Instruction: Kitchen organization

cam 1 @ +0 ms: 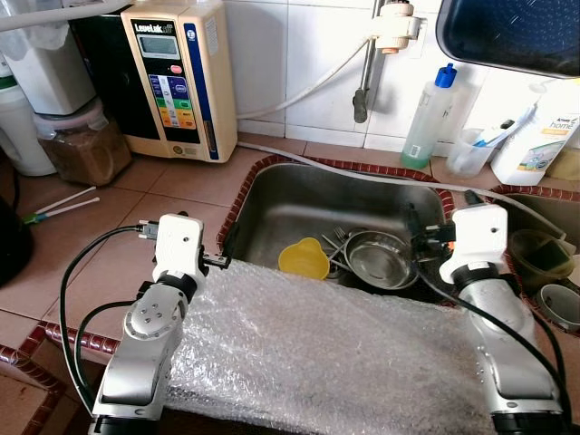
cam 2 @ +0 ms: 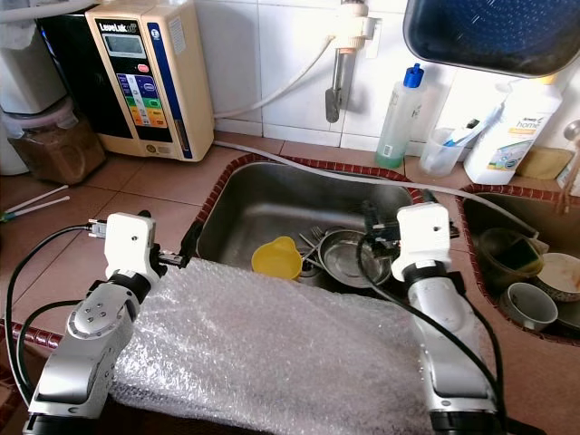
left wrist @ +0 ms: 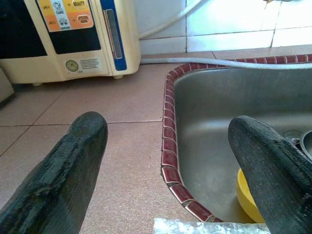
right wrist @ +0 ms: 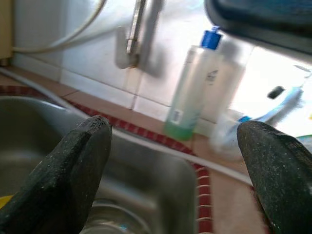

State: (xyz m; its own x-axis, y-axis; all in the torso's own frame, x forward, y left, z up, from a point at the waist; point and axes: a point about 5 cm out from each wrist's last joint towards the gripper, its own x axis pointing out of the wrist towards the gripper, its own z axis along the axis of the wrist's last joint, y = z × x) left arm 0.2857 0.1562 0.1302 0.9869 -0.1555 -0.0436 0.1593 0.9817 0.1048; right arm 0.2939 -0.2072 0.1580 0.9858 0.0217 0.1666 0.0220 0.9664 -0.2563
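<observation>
A steel sink (cam 1: 308, 195) holds a yellow cup (cam 1: 304, 257), a steel bowl (cam 1: 381, 260) and some forks (cam 1: 337, 240). My left gripper (cam 1: 222, 258) hovers at the sink's left tiled rim, open and holding nothing. In the left wrist view its fingers (left wrist: 73, 161) straddle the rim, with the yellow cup (left wrist: 248, 195) low inside the basin. My right gripper (cam 1: 419, 240) hangs over the right side of the sink beside the steel bowl, open and holding nothing. In the right wrist view the right gripper (right wrist: 175, 131) points toward a green soap bottle (right wrist: 192, 87).
Bubble wrap (cam 1: 317, 353) covers the sink's near edge between my arms. A water ionizer (cam 1: 177, 77) and a jar (cam 1: 82, 149) stand at the back left. A faucet (cam 1: 362, 86), soap bottle (cam 1: 426, 113) and toothbrush cup (cam 1: 471, 152) line the wall. Bowls (cam 1: 539, 258) fill the right basin.
</observation>
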